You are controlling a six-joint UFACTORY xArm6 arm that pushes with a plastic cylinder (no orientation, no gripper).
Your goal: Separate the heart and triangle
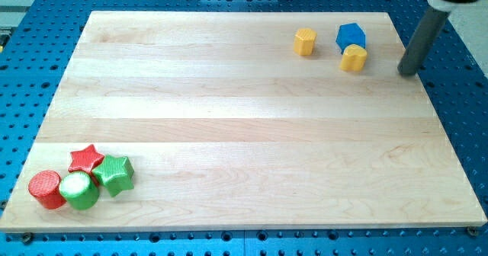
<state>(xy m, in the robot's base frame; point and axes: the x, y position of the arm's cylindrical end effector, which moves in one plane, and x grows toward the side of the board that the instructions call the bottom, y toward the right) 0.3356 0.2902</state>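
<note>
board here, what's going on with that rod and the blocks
My tip sits at the board's right edge, touching nothing. Nearest, at the view's top right, are a blue block touching a yellow block, with a yellow hexagon apart to their left. A red star, green star, green cylinder and red cylinder huddle bottom left.

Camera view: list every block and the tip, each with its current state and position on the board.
my tip: at the board's right edge, right of the upper-right blocks, touching none.
yellow hexagon block: upper right, standing alone.
blue block: upper right, touching the yellow block below it.
yellow block: against the blue one.
red star: lower-left cluster.
green star: same cluster.
green cylinder: same cluster.
red cylinder: cluster's left end.
</note>
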